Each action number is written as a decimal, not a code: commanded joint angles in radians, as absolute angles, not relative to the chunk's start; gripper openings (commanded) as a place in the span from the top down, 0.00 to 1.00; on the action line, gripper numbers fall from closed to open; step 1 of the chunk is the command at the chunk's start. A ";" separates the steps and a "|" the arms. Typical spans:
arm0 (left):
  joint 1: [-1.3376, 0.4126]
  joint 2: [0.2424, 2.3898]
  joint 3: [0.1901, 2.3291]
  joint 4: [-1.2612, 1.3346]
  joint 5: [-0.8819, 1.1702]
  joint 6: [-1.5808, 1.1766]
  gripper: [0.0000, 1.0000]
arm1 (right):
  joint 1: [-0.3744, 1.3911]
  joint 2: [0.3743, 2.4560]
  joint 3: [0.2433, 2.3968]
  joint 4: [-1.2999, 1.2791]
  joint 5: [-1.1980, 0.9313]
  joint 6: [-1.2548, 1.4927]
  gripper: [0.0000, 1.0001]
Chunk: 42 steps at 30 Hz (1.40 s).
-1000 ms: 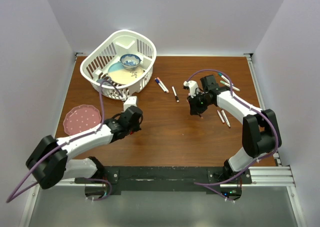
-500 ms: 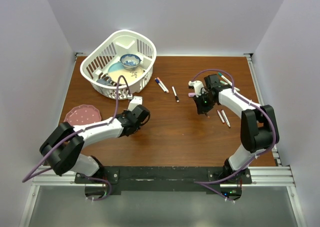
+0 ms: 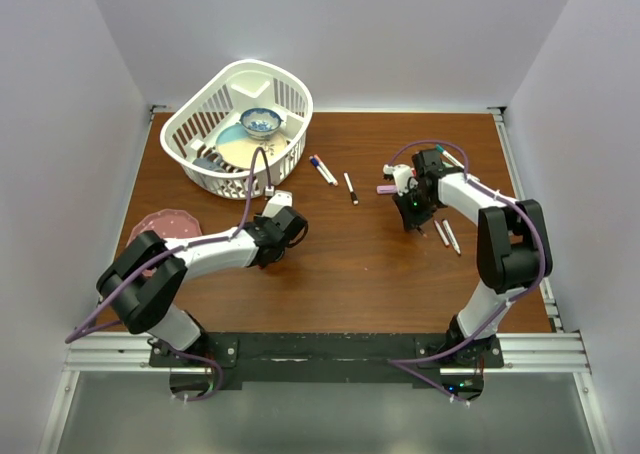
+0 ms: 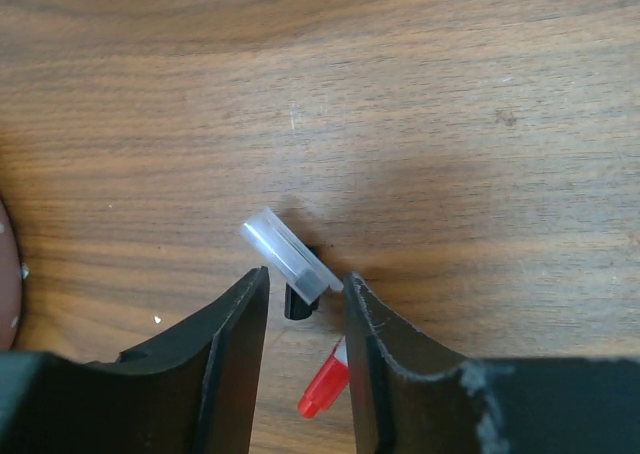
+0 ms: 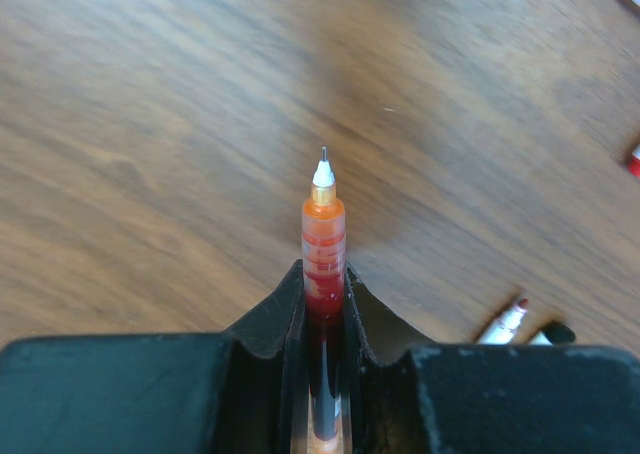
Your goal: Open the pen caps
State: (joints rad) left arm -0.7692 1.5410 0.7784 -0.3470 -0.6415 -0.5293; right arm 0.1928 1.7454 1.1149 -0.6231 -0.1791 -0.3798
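Observation:
In the left wrist view my left gripper (image 4: pixel 305 276) stands open just above the wood. A clear stubby pen cap (image 4: pixel 288 258) with a dark end lies slanted across the gap at its fingertips, not gripped. A red pen cap (image 4: pixel 324 390) lies against the inner side of the right finger. My left gripper (image 3: pixel 288 236) sits left of the table's centre. My right gripper (image 5: pixel 324 269) is shut on a pen (image 5: pixel 323 236) whose bare orange-red tip points away from the jaws. That right gripper (image 3: pixel 412 212) hangs over the right half of the table.
Loose pens lie on the wood: a blue-ended one (image 3: pixel 322 169), a black-ended one (image 3: pixel 350 187), two (image 3: pixel 447 234) beside the right gripper and more (image 3: pixel 458 166) behind that arm. A white basket (image 3: pixel 290 94) holding a bowl stands back left. A pink plate (image 3: pixel 160 222) lies at left.
My left gripper has turned, and its jaws have opened, letting go of the clear cap. The right gripper has shifted slightly right with its pen.

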 commanded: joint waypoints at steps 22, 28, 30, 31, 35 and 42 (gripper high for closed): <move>-0.772 1.036 0.830 -0.270 -0.223 -0.384 0.21 | 0.052 1.660 1.183 -0.672 -0.127 -0.446 0.43; -0.765 0.890 0.868 -0.302 -0.130 -0.203 0.09 | 0.052 1.618 1.246 -0.726 -0.450 -0.786 0.15; -0.764 0.853 0.836 -0.299 -0.173 -0.117 0.04 | 0.057 1.650 1.268 -0.810 -0.598 -1.085 0.09; -0.764 0.841 0.815 -0.276 -0.184 -0.092 0.04 | 0.066 1.672 1.284 -0.898 -0.621 -1.192 0.02; -0.743 0.782 0.703 -0.189 -0.212 -0.035 0.00 | 0.116 1.859 1.519 -1.064 -0.536 -1.422 0.01; -0.643 0.683 0.664 -0.160 -0.164 -0.051 0.00 | 0.143 2.129 1.842 -1.167 -0.448 -1.414 0.03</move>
State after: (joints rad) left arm -0.6926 0.7433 0.6781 -0.2474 -0.1860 -0.0834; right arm 0.1349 2.0834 1.7061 -1.0519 -0.4820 -1.3338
